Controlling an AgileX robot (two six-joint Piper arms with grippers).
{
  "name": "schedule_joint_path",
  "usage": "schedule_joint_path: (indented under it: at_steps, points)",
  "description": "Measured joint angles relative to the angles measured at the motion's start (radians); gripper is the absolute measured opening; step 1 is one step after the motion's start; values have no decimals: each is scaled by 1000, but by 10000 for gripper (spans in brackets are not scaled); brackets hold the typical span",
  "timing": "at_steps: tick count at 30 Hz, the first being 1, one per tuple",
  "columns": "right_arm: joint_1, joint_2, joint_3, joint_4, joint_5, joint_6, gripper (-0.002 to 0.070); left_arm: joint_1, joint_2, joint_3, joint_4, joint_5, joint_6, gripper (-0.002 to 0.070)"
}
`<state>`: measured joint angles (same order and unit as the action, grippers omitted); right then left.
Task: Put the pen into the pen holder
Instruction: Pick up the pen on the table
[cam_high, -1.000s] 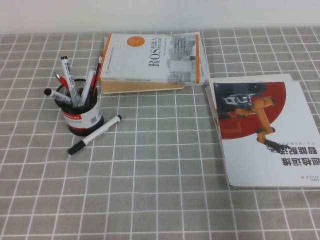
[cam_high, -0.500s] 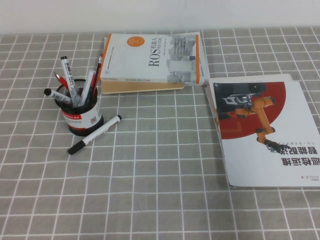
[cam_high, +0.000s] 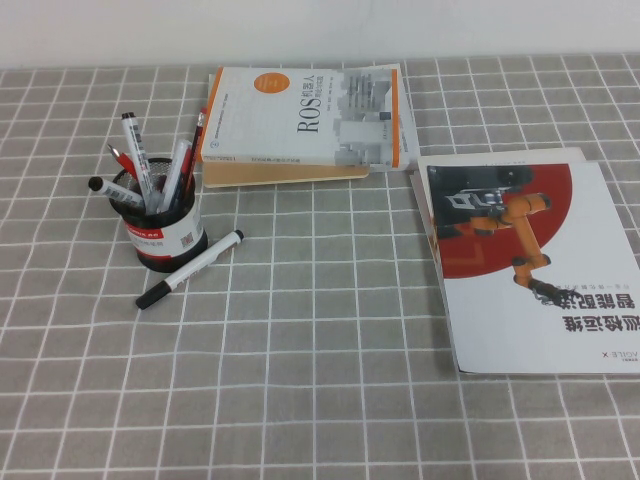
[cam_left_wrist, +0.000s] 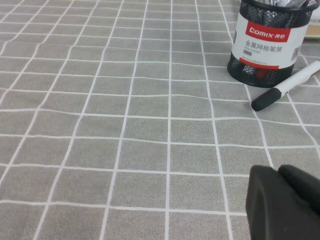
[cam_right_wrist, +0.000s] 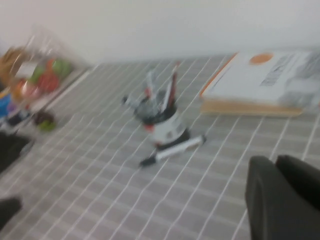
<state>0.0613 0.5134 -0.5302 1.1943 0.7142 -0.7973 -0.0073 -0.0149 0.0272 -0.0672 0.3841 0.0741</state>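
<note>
Both sets of fingers first: the right gripper (cam_right_wrist: 282, 197) shows at the corner of its own wrist view with its dark fingers clenched together on nothing, hanging well back from the work and off to the side of the cup; the left gripper (cam_left_wrist: 282, 202) also shows only as a dark bulk at the corner of its wrist view, above bare cloth, holding nothing, and its fingers are shut. Neither arm appears in the high view. Out from there: the marker-like pen with white barrel and black cap (cam_high: 190, 269) lies flat and slantwise on the grey checked tablecloth (cam_high: 320, 340), its barrel just beside, perhaps touching, the base of the small round black mesh pen holder with the red-and-white label band (cam_high: 164, 232), which already bristles with other pens. Farther off, a thick white-and-orange book (cam_high: 305, 125) and a white booklet with a red disc and orange robot arm (cam_high: 525, 265). So the reach has just begun, I'd say. Next move: an arm must travel to the pen, open wide, and pinch the barrel clear of the cup's wall.
</note>
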Motion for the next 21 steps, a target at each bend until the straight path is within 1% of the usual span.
schedule_joint_path:
  at_steps: [8, 13, 18, 21]
  points:
    - [0, 15, -42, -27, 58, -1, -13, 0, 0, 0, 0, 0, 0, -3]
    - [2, 124, -138, -32, 178, 53, -13, 0, 0, 0, 0, 0, 0, -3]
    - [47, 251, -250, -39, 240, 64, -13, 0, 0, 0, 0, 0, 0, -3]
    - [103, 324, -311, -49, 244, 66, -13, 0, 0, 0, 0, 0, 0, -3]
